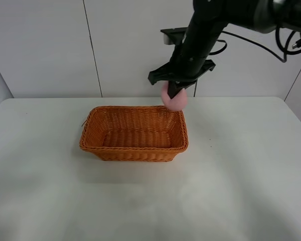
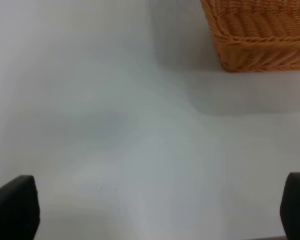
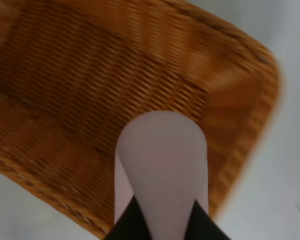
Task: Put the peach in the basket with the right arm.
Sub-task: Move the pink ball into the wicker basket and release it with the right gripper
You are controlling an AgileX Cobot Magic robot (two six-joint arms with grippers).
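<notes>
pinching peach (image 1: 178, 102) between right fingers (image 3: 134, 227) above basket (image 1: 135, 150) far-right corner; left fingers (image 2: 12, 207) spread wide.

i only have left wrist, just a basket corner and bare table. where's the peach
Observer: The peach is clamped in the right claw, held up in the air at the far right corner of the basket.
Operator: over the inside or outside the rim
Observer: Over the inside. The right wrist view shows woven basket floor behind the peach, close to one corner.
Operator: anything else in the basket
Observer: No. The high view shows nothing inside it.
</notes>
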